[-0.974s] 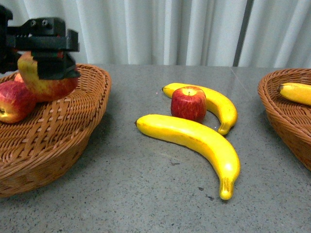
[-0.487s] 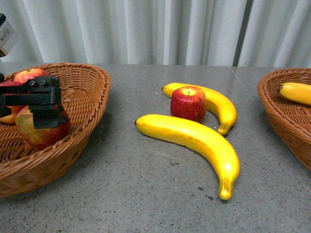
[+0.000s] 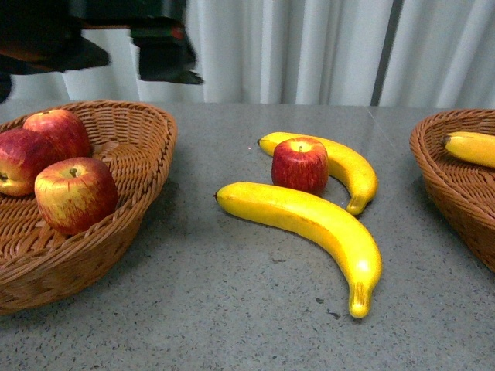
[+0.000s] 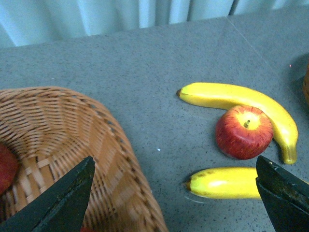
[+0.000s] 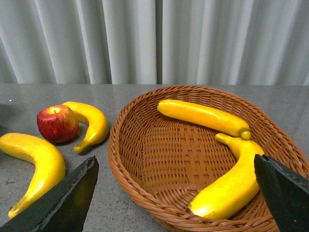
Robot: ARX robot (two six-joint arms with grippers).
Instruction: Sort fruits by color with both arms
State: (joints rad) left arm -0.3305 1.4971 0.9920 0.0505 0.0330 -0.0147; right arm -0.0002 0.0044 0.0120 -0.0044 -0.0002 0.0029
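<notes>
Left gripper [image 4: 175, 188] agape above basket [image 3: 158, 131]; apple [image 3: 300, 164] sits between bananas [image 3: 309, 220]

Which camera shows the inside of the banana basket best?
The right wrist view: the whole wicker basket with two bananas inside. The front view cuts it off at the frame edge, showing one banana. The left wrist view catches at most a sliver of rim.

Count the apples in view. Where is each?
4. In the left basket: front apple, left apple, rear apple. The fourth apple stands on the table between the near banana and far banana. The basket runs off frame, so more may be hidden.
</notes>
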